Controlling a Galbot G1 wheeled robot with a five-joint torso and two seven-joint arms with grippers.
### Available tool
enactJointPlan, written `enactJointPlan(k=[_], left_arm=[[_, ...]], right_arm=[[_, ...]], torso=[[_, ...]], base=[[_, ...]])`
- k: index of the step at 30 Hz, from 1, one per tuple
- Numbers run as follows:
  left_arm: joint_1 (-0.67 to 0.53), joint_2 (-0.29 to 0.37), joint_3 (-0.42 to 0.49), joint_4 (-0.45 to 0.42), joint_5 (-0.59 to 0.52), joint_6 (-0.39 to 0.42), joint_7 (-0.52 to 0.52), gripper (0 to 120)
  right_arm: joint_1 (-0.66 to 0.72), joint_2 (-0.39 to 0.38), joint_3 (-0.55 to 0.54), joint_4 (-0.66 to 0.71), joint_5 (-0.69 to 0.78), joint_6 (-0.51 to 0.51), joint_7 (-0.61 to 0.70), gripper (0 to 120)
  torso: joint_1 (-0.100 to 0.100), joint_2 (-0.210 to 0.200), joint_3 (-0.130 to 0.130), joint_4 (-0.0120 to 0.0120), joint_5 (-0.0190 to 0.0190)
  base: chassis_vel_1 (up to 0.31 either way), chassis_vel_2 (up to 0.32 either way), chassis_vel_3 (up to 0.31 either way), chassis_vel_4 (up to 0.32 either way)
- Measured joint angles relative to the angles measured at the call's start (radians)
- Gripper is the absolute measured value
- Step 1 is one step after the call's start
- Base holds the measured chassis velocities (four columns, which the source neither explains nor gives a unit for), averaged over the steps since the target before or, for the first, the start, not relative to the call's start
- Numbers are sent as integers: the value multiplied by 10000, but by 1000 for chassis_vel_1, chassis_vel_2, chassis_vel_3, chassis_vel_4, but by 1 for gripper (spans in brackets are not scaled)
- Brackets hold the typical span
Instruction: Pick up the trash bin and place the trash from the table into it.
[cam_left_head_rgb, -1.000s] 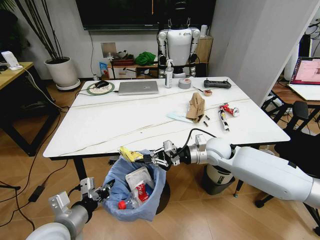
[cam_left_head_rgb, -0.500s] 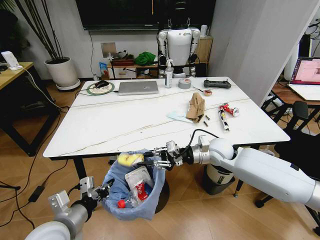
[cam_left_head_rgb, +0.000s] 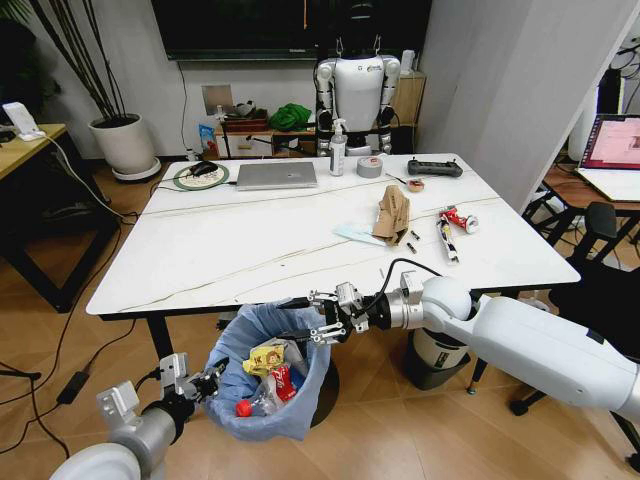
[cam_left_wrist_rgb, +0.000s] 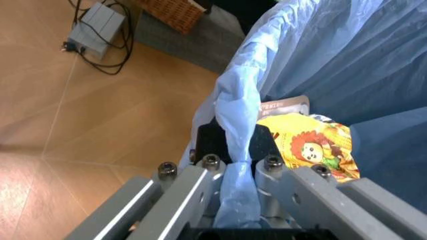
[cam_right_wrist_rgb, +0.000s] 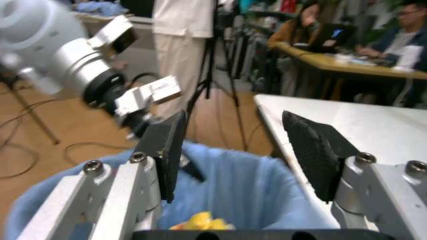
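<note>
The trash bin with its light-blue bag stands on the floor by the table's front edge. My left gripper is shut on the bin's rim, and the left wrist view shows its fingers pinching the blue bag. My right gripper hovers open over the bin mouth with nothing between its pads. A yellow scrap lies inside the bin on other litter, also seen as a yellow packet. Brown cardboard, a flat white packet and red-white snack packs lie on the table's right half.
A silver laptop, a tape roll, a bottle and a black controller sit along the table's far edge. A white cylinder stands under the table near my right arm. A wooden desk is at left.
The right gripper held the yellow scrap over the bin, then opened. The scrap has dropped into the bin. The left gripper has stayed on the rim.
</note>
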Motion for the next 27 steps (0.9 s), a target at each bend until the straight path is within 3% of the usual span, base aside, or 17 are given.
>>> enactJointPlan(k=[12, 20, 27], left_arm=[[201, -54, -93, -122, 126, 2, 34, 0], [352, -97, -164, -233, 188, 5, 49, 0], [394, -70, -240, -284, 183, 5, 53, 0]], right_arm=[[-65, 216, 890, -1248, 177, -4, 3195, 97], [557, 641, 693, -2703, -196, -764, 4863, 100], [1126, 1144, 319, -4269, -435, -1448, 4906, 100]], torso=[[0, 0, 0, 0, 1], [0, 0, 0, 0, 1], [0, 0, 0, 1, 0]], base=[[0, 0, 0, 0], [0, 0, 0, 0], [0, 0, 0, 0]])
